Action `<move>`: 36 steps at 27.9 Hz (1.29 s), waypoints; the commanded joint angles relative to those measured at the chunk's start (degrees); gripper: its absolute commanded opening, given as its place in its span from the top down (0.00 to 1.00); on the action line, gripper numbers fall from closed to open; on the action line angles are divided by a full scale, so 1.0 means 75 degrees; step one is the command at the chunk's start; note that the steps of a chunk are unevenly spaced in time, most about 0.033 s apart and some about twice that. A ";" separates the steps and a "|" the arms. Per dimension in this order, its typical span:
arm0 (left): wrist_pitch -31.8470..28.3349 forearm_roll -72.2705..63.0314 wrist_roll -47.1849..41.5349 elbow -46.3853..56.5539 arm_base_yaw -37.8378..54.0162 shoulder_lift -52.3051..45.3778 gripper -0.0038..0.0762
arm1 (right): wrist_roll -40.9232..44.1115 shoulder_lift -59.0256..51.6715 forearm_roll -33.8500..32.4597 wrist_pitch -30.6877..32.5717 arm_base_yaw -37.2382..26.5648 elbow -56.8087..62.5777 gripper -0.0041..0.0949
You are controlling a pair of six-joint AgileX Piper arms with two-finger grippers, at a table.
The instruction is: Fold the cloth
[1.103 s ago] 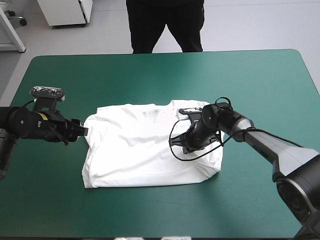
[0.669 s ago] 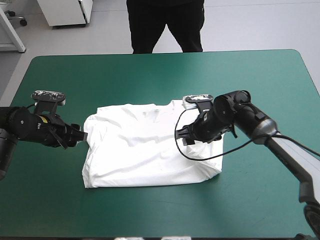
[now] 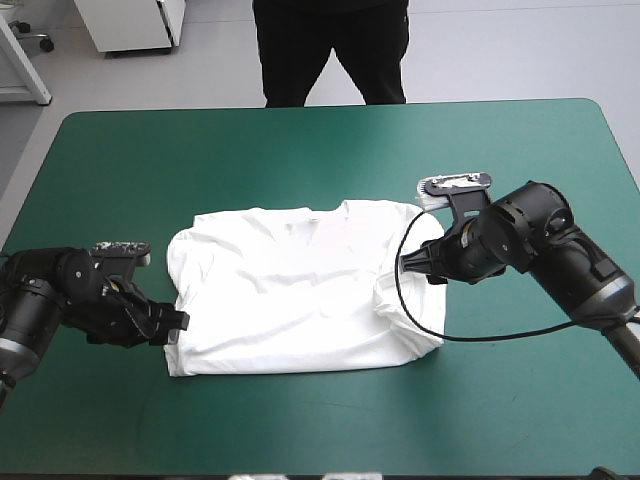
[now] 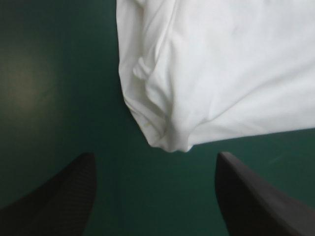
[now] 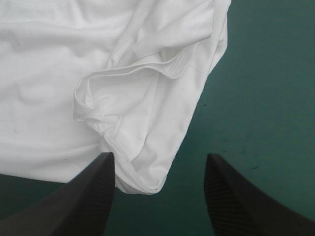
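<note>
Desk: What differs from the earlier frame?

Me: Both arms have moved. My left gripper (image 3: 176,326) was beside the far part of the left edge of the T-shirt (image 3: 290,290). Now it is nearer to me, just beside the near-left corner. My right gripper (image 3: 407,265) was over the shirt's right part. It has drawn back to the right and now sits at the shirt's right edge. The shirt has kept its place, but I now see a rumpled sleeve opening (image 5: 133,73) on its right side, where the gripper was before.

Desk: Where is the shirt, and how does it lie?

Me: It is in the middle of the table (image 3: 300,140), folded into a broad white bundle and lying flat. Its long axis runs left to right. The collar (image 3: 330,211) points to the far edge and the folded hem faces me.

Desk: What about the fingers?

Me: On the left they stand wide apart and grip nothing. The rounded near-left corner lies just ahead of the gap between them, over bare table. On the right they are spread as well and hold nothing. The near-right corner reaches into the gap, close to one finger (image 5: 98,196). I can't tell whether it touches that finger.
</note>
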 commanded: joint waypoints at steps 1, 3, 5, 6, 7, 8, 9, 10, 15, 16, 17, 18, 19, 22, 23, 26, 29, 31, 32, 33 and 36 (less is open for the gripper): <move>-0.0342 -0.0176 -0.0092 0.0356 0.0007 -0.0184 0.34 | 0.0017 -0.0256 -0.0166 -0.0211 0.0008 -0.0214 0.44; -0.0737 -0.0161 -0.0078 0.0832 0.0007 -0.0168 0.34 | 0.0017 -0.0256 -0.0166 -0.0211 0.0008 -0.0214 0.44; -0.1225 -0.0148 -0.0064 0.1203 0.0007 -0.0168 0.34 | 0.0017 -0.0256 -0.0166 -0.0211 0.0008 -0.0214 0.44; -0.1394 -0.0148 -0.0046 0.1340 0.0007 -0.0154 0.34 | 0.0017 -0.0256 -0.0166 -0.0211 0.0008 -0.0214 0.44; -0.1460 -0.0148 -0.0032 0.1385 0.0007 -0.0119 0.34 | 0.0017 -0.0256 -0.0177 -0.0225 0.0008 -0.0214 0.44; -0.1503 -0.0148 -0.0036 0.1402 0.0007 -0.0057 0.34 | 0.0017 -0.0256 -0.0177 -0.0224 0.0008 -0.0214 0.44; -0.1561 -0.0148 -0.0017 0.1453 0.0007 0.0004 0.34 | 0.0017 -0.0256 -0.0177 -0.0224 0.0008 -0.0214 0.45; -0.1618 -0.0148 0.0028 0.1492 0.0007 0.0079 0.34 | 0.0017 -0.0256 -0.0177 -0.0224 0.0008 -0.0214 0.45; -0.2004 -0.0171 0.0153 0.1752 0.0007 0.0610 0.34 | 0.0017 -0.0256 -0.0177 -0.0254 0.0008 -0.0214 0.49; -0.2073 -0.0201 0.0170 0.1787 0.0007 0.0739 0.34 | 0.0017 -0.0256 -0.0177 -0.0254 0.0008 -0.0214 0.49; -0.2114 -0.0201 0.0170 0.1846 0.0007 0.0866 0.34 | 0.0017 -0.0256 -0.0177 -0.0254 0.0008 -0.0214 0.49; -0.2131 -0.0229 0.0170 0.1860 0.0007 0.0996 0.34 | 0.0017 -0.0256 -0.0177 -0.0254 0.0008 -0.0214 0.49; -0.2131 -0.0230 0.0170 0.1859 -0.0007 0.1090 0.34 | 0.0017 -0.0256 -0.0177 -0.0254 0.0008 -0.0214 0.49; -0.2328 -0.0230 0.0170 0.1859 -0.0082 0.1336 0.38 | 0.0033 -0.0256 -0.0177 -0.0254 0.0008 -0.0214 0.50; -0.2374 -0.0260 0.0157 0.1859 -0.0119 0.1358 0.41 | 0.0044 -0.0256 -0.0177 -0.0254 0.0008 -0.0214 0.50; -0.2560 -0.0589 0.0157 0.1859 -0.0303 0.1358 0.64 | 0.0044 -0.0256 -0.0177 -0.0254 0.0008 -0.0214 0.51; -0.2786 -0.0729 0.0157 0.1859 -0.0595 0.1358 0.93 | 0.0106 -0.0256 -0.0177 -0.0254 0.0008 -0.0214 0.51; -0.2893 -0.0741 0.0183 0.1859 -0.0779 0.1358 0.96 | 0.0124 -0.0256 -0.0177 -0.0207 0.0008 -0.0214 0.51; -0.2915 -0.0757 0.0183 0.1859 -0.0835 0.1358 0.96 | 0.0124 -0.0256 -0.0177 -0.0149 0.0008 -0.0214 0.51; -0.2915 -0.0757 0.0183 0.1859 -0.0871 0.1358 0.96 | 0.0124 -0.0256 -0.0177 -0.0037 0.0008 -0.0214 0.51; -0.2884 -0.0773 0.0167 0.1859 -0.0904 0.1358 0.96 | 0.0123 -0.0188 -0.0057 0.0390 0.0008 -0.0192 0.49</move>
